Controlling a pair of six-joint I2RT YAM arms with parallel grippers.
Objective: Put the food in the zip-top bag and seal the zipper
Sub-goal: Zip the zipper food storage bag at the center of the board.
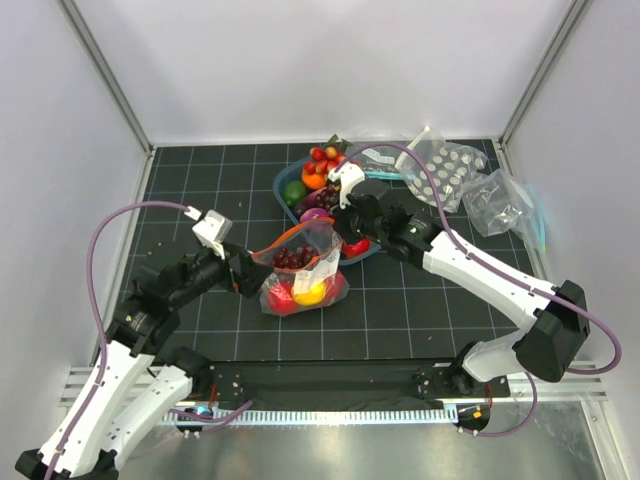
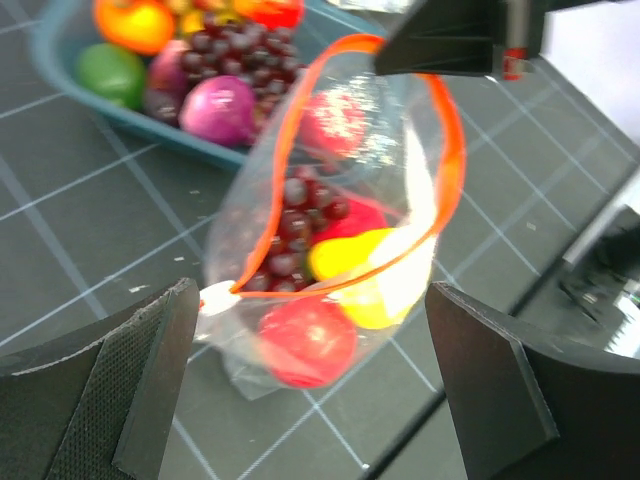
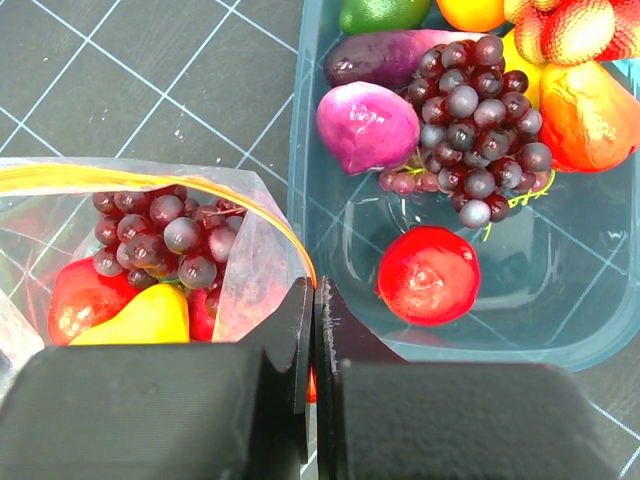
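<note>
- Top view: a black gridded mat point(image 1: 200, 180) lies between white walls point(image 1: 320, 70). The zip-top bag point(image 1: 303, 270) lies mid-mat, at 7 o'clock of the blue tray point(image 1: 279, 188). The left gripper point(image 1: 252, 278) is at its 9 o'clock and the right gripper point(image 1: 338, 228) at its 1 o'clock.
- Left wrist view: the fingers point(image 2: 150, 370) stand wide apart and empty. At 12 o'clock the zipper point(image 2: 455, 150) gapes, running 7 to 1, with food point(image 2: 305, 340) inside.
- Right wrist view: the jaws are pressed together on the bag's rim. We judge the free left arm nearer the zipper's loose end.

The zip-top bag point(image 2: 405, 160) is clear, shiny plastic film, the food point(image 2: 305, 345) glossy and smooth, the tub point(image 3: 560, 335) translucent plastic, the surface point(image 3: 120, 80) matt.
</note>
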